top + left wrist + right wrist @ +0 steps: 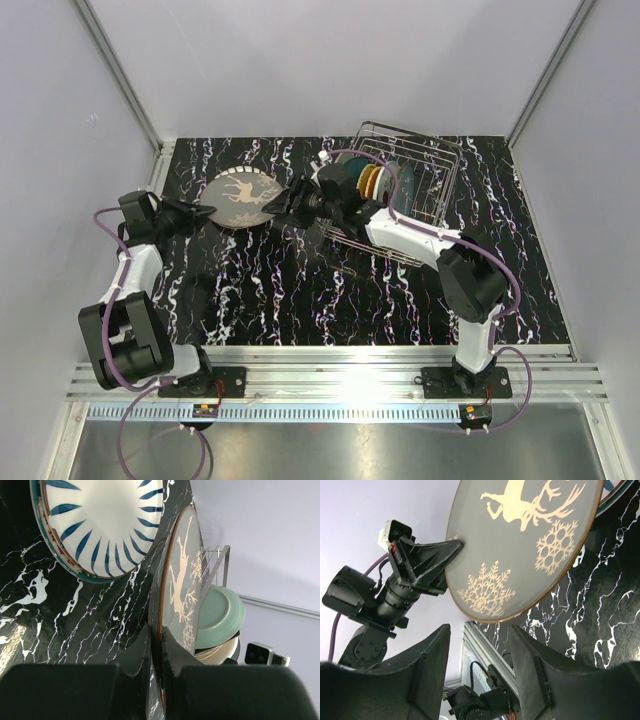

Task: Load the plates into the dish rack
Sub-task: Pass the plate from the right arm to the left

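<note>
Left pincer (156, 652) clamps the deer plate (238, 197) mid-frame; seat the open right pincer (479, 645) squarely over its rim before closing.

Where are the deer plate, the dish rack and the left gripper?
deer plate (242, 198), top view, middle of its face.
dish rack (452, 175), top view, side wire wall.
left gripper (207, 213), top view, fingertips clamped on the plate's rim.

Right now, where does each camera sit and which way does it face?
Top external: above and behind, looking down at the table; left arm and right arm show.
Left wrist: looks along its shut fingers toward the dish rack.
Right wrist: looks past its open fingers at the left gripper.
All three share the deer plate.
</note>
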{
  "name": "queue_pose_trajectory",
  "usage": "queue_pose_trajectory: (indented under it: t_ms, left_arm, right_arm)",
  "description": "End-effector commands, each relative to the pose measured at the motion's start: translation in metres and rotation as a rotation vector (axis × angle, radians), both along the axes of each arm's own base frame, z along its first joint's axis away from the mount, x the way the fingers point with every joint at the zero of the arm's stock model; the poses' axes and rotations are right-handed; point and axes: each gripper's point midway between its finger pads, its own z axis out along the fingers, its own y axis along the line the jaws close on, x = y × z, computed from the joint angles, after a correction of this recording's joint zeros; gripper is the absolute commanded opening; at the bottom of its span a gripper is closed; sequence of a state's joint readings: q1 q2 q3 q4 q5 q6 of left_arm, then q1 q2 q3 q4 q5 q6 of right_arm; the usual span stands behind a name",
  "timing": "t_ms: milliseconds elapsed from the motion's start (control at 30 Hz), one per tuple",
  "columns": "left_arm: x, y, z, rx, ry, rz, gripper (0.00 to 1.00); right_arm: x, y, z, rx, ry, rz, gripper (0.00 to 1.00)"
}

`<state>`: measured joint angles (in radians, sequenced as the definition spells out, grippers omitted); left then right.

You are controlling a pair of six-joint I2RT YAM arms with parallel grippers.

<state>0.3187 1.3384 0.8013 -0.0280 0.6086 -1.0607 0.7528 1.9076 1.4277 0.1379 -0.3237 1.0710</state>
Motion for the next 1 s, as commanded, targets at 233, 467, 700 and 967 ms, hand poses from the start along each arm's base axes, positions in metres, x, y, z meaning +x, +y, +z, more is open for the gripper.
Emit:
queue_pose_trajectory:
  t_ms: [233, 467, 700, 967]
  left_arm:
    - [0.008, 0.005, 0.079, 0.070, -0.225, 0.010, 0.00]
    - [0.004, 0.011, 0.098, 0.144, -0.266, 0.033, 0.00]
    - [-0.006, 0.017, 0.137, 0.261, -0.332, 0.065, 0.00]
    - [-0.016, -0.007, 0.192, 0.428, -0.442, 0.044, 0.00]
  right_arm:
    - [-0.013, -0.011, 0.036, 0.047, -0.070, 0.030, 0.59]
    - [-0.020, -0.019, 0.080, 0.012, -0.201, 0.071, 0.59]
    - [-0.039, -0.062, 0.121, -0.120, -0.380, 0.053, 0.60]
    - [-0.053, -0.152, 0.137, -0.315, -0.532, -0.184, 0.54]
